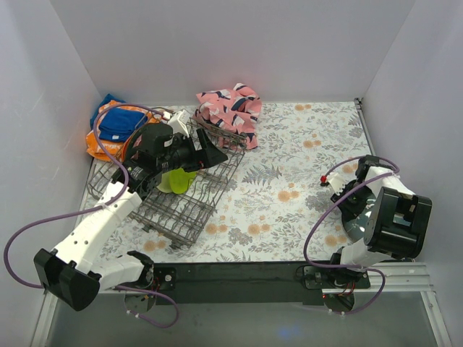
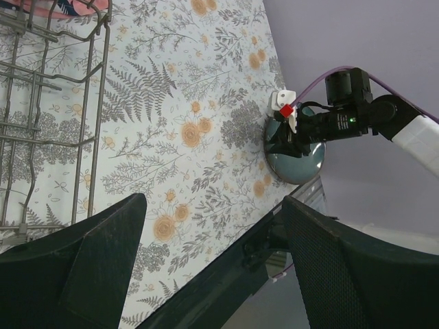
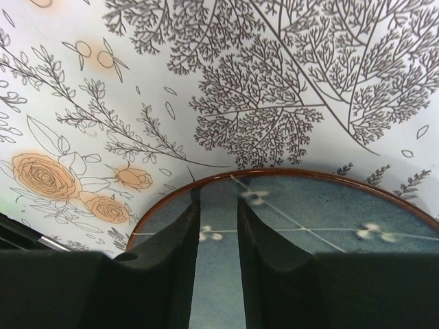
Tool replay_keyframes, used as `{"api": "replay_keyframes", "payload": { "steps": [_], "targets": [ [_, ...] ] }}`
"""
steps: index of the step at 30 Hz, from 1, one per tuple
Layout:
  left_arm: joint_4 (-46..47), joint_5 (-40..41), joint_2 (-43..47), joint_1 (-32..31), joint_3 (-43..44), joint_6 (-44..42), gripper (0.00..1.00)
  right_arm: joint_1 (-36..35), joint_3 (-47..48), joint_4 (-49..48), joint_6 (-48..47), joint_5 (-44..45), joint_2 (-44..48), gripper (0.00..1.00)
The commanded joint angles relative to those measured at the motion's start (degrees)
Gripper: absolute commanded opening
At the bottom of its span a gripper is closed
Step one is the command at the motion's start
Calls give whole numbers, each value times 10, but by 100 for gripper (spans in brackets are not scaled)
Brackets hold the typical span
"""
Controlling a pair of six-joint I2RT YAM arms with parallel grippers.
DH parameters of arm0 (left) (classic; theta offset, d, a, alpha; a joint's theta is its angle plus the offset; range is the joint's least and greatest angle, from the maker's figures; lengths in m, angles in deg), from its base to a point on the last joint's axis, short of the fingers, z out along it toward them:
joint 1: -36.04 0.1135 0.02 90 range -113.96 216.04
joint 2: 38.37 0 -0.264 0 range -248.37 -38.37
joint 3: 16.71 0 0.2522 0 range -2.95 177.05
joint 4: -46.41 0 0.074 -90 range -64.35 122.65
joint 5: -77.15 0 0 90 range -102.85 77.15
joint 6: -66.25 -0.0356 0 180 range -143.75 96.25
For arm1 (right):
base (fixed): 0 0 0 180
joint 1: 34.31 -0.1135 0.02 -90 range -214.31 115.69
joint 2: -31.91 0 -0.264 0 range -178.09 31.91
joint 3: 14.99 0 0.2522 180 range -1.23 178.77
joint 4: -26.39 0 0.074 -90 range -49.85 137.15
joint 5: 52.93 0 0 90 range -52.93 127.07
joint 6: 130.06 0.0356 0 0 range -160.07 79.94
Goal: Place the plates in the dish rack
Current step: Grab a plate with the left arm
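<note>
Dish rack (image 1: 181,217): grey wire rack on the left half of the table (image 1: 289,173), in front of the left arm's base. It is turned askew to the table edges, with one corner pointing at the near edge and another toward the table's centre.
Rack, long axis: it appears to run diagonally from near-left to far-right. The left arm covers the middle, so this is not certain.
Rack, tines: rows of upright wires, with the open side up. The left wrist view shows its right-hand rim (image 2: 41,103) and bare wire bays.
Rack, contents: a lime-green object (image 1: 177,181) sits among the tines under the left arm. Its kind is not clear.
Blue plate (image 3: 329,226): dark blue with a brown rim, on the table at the near right and well apart from the rack. It shows as a glossy disc beneath the right arm (image 1: 356,220).
Left gripper (image 2: 214,202): held above the rack's far-right part. Its fingers are spread wide with nothing between them.
Right gripper (image 3: 218,205): poised over the plate just inside its rim. Its fingers are drawn close, leaving a narrow slit with nothing in it. Contact with the plate cannot be told.
Pink patterned cloth (image 1: 231,108): bunched at the far edge, just beyond the rack.
Blue cloth (image 1: 116,123): far left corner, lying on an orange item (image 1: 98,144).
</note>
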Motion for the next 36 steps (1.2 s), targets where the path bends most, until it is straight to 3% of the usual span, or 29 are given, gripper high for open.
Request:
{"api": "replay_keyframes", "payload": {
  "steps": [1, 17, 36],
  "targets": [
    [7, -13, 9, 3, -6, 6, 79, -12, -10, -19, -10, -64, -12, 34],
    [33, -54, -10, 3, -18, 38, 79, -5, -7, -30, 23, -26, 19, 35],
    [56, -89, -26, -10, -30, 74, 79, 30, -12, -41, 39, 13, 69, 46]
  ]
}}
